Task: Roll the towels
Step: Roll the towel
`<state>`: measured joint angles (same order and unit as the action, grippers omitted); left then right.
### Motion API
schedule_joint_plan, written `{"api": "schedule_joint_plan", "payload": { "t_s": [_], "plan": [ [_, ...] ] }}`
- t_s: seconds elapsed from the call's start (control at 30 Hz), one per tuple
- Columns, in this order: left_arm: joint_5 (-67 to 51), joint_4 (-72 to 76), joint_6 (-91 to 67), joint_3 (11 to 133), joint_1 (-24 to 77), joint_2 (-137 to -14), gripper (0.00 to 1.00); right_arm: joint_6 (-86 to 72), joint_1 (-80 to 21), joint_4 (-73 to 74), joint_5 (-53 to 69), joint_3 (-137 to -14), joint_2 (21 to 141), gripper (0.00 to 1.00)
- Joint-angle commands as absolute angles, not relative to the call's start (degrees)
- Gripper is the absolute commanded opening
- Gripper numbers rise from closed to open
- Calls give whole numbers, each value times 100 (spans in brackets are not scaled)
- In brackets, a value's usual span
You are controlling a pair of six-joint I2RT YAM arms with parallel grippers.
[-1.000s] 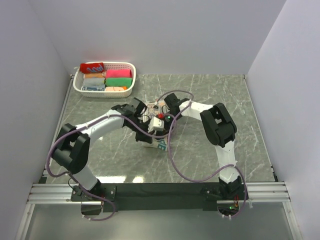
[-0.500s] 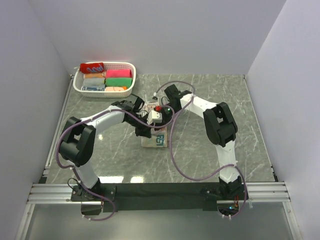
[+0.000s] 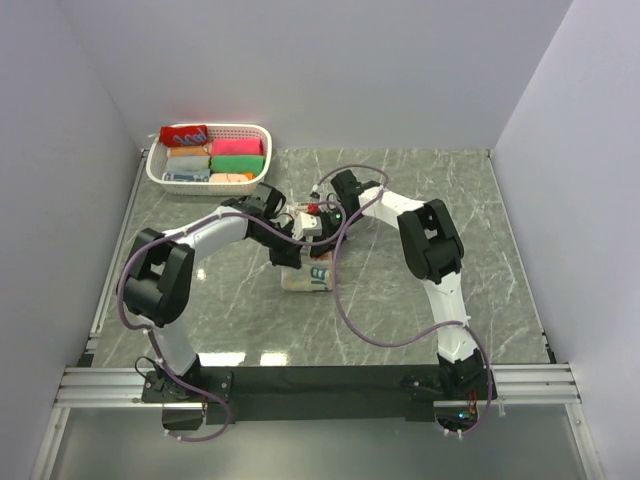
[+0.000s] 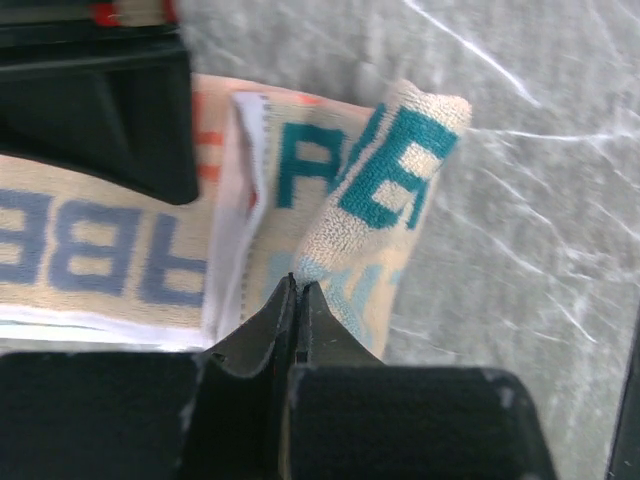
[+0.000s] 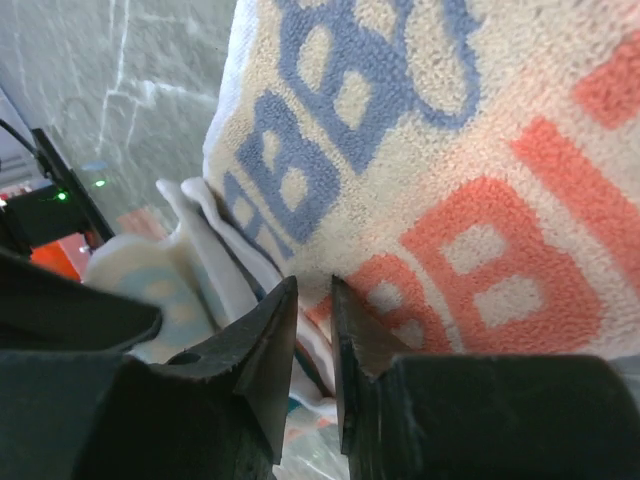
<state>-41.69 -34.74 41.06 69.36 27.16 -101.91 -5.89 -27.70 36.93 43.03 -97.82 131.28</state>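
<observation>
Cream towel (image 3: pixel 310 280) largely hidden from above, your left gripper (image 4: pixel 298 290) clamped tight at its fold, right gripper (image 5: pixel 313 290) barely parted.

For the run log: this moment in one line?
left gripper: shut, against cream towel | right gripper: slightly open, over it | roll: one end curled

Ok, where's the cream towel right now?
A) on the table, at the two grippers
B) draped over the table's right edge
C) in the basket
A: the towel lies on the table mid-workspace, with the left gripper and the right gripper both down at it; the basket sits apart at the far left.
</observation>
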Motion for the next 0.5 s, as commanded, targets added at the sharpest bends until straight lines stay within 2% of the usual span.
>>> {"api": "schedule_joint_plan", "payload": {
  "t_s": [0.0, 0.23, 0.47],
  "plan": [
    [-4105, -3086, 3833, 7259, 2681, -10353, 1, -624, -2821, 3701, 4140, -9818, 13184, 28],
    [-3710, -2663, 3647, 7392, 2637, -10889, 1, -659, -2786, 3612, 4324, -9703, 13008, 30],
    [-3621, -2821, 3604, 7646, 2584, -11110, 1, -510, -2383, 3972, 4201, -9659, 12446, 44]
  ]
}}
